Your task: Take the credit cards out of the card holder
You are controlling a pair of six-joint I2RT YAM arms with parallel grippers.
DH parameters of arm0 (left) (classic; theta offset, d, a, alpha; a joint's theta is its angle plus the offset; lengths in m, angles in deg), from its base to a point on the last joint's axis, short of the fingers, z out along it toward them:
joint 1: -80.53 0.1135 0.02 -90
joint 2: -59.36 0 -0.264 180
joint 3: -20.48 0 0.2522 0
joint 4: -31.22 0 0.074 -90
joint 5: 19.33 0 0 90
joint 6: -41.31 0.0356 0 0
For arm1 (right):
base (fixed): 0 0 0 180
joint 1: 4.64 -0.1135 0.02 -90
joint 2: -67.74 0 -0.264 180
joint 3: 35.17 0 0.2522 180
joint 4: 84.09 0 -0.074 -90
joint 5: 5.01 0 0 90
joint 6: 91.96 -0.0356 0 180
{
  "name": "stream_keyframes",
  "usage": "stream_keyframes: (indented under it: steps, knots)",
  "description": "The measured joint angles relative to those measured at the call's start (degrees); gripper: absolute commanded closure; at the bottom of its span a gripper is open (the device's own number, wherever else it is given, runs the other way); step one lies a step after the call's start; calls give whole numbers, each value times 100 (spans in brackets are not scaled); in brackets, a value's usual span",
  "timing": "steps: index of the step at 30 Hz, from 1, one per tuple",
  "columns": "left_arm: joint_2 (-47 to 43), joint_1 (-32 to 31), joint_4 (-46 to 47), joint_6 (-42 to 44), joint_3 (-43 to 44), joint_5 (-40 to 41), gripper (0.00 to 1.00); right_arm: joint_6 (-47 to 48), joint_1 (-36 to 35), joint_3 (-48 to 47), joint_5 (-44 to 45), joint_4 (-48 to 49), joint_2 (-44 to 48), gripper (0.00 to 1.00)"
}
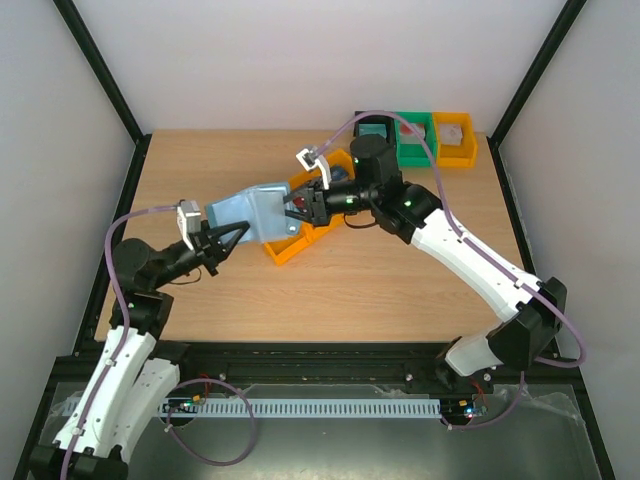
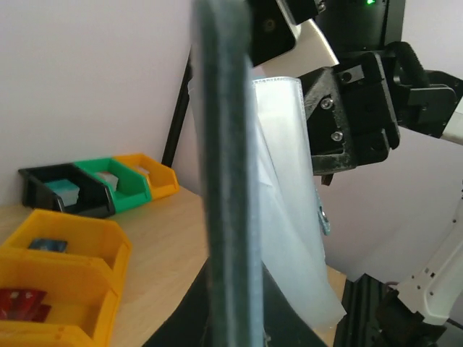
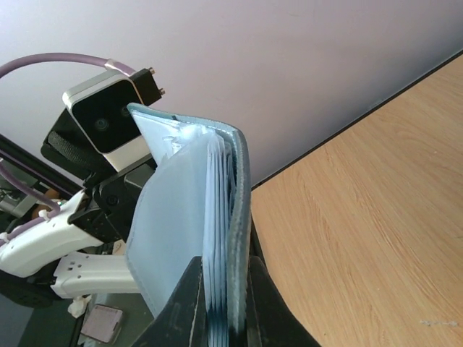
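The light blue card holder (image 1: 250,212) hangs open above the table between both grippers. My left gripper (image 1: 232,238) is shut on its left edge; in the left wrist view (image 2: 231,303) the dark cover (image 2: 226,181) and clear sleeves (image 2: 286,210) fill the jaws. My right gripper (image 1: 297,210) is shut on its right edge, clamping cover and sleeves (image 3: 221,217) in the right wrist view (image 3: 226,296). No card shows in the sleeves. A red card (image 2: 22,302) and a blue card (image 2: 47,244) lie in the orange bins (image 2: 87,253).
The two joined orange bins (image 1: 290,245) sit at mid table, under and beside the right gripper. Black (image 1: 375,128), green (image 1: 412,140) and orange (image 1: 452,138) bins stand in a row at the back right edge.
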State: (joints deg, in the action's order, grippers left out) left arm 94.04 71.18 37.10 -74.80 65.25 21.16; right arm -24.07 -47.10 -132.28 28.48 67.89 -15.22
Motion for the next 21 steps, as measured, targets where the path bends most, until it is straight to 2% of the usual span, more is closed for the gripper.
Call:
stream_keyframes:
  steps: [2, 5, 7, 16, 19, 21]
  knots:
    - [9, -17, 81, -31, 0, -26, 98, 7, 9, 0, 13, 48, -33, 96]
    - [31, -15, 103, -76, 0, -90, 98, 188, 7, -28, 52, -28, -42, 68]
    - [33, -15, 109, -94, -2, -107, 98, 365, -2, -90, 79, -236, -42, 59]
    - [35, 61, 278, -136, -2, -251, 98, 1276, 111, -280, 490, -1080, 72, 54]
    - [59, 70, 358, -114, -2, -352, 98, 1300, 129, -260, 529, -1080, 127, 46]
    - [61, 70, 363, -63, -2, -417, 98, 1193, 131, -216, 487, -973, 138, 38]
